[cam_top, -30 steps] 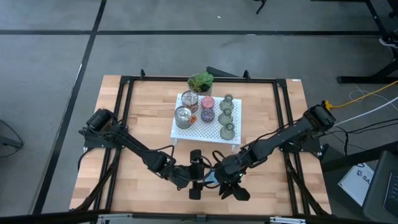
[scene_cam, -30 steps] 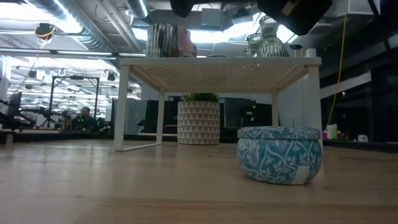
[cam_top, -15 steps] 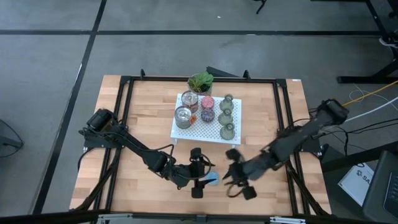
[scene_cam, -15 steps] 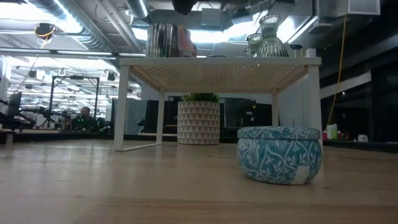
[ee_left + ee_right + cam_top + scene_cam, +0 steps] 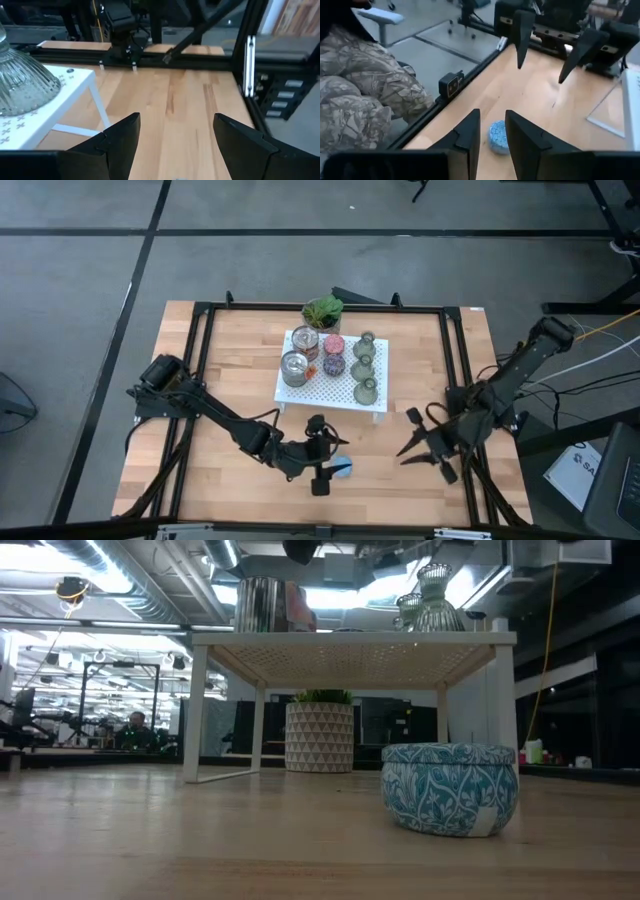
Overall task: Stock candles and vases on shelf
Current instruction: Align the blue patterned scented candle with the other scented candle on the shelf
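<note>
A light blue patterned candle (image 5: 343, 469) stands on its base on the wooden table near the front edge; it also shows in the low view (image 5: 449, 788) and the right wrist view (image 5: 498, 137). My left gripper (image 5: 320, 453) is open and empty, just left of the candle and above the table (image 5: 175, 132). My right gripper (image 5: 408, 436) is mostly shut and empty toward the table's right side (image 5: 492, 117). The white shelf (image 5: 335, 392) holds two silver tins (image 5: 294, 367), a pink candle (image 5: 333, 345), a dark candle (image 5: 333, 365) and three olive vases (image 5: 366, 390).
A leafy potted plant (image 5: 322, 311) stands behind the shelf at the far edge. A black frame (image 5: 200, 380) runs round the table. A person in camouflage trousers (image 5: 360, 90) sits beyond the table's front edge. Bare wood lies left and right of the shelf.
My right gripper has drawn away from the light blue candle toward the table's right edge and has left the low view. The candle has stayed where it was on the table.
</note>
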You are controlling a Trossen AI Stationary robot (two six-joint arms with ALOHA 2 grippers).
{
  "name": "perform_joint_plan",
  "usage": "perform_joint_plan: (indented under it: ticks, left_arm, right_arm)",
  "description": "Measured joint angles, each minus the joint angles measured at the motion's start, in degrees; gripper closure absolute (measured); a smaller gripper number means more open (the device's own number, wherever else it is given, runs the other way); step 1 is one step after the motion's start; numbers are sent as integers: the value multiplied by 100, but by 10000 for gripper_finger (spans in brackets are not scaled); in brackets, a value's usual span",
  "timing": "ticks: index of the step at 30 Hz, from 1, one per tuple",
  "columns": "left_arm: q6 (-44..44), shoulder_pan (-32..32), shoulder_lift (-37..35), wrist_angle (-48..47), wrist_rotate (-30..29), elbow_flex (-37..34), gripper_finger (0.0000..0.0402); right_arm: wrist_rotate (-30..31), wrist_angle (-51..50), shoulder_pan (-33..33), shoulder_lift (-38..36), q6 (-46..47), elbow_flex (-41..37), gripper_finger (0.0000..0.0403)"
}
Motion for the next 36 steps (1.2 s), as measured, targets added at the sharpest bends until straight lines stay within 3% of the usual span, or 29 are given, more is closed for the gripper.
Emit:
perform_joint_plan:
  ticks: [7, 12, 17, 26, 30, 36]
  left_arm:
    - [-254, 64, 0, 543, -202, 0, 153]
    - [-177, 203, 0, 794, -798, 0, 153]
    - [-168, 386, 0, 919, -840, 0, 153]
    - [229, 561, 2, 863, -775, 0, 153]
    - [497, 581, 2, 808, -768, 0, 153]
    - [979, 581, 0, 497, -758, 0, 153]
  right_arm:
    - [-828, 937, -150, -984, -927, -1105, 309]
    - [-1285, 1119, -341, -1281, -1646, -1289, 309]
    - [-1195, 1705, -612, -1277, -2209, -1288, 309]
    - [194, 531, -986, -1272, -1770, -1289, 309]
    - [186, 468, -972, -1272, -1637, -1289, 309]
    - [-496, 190, -990, -1279, -927, -1287, 309]
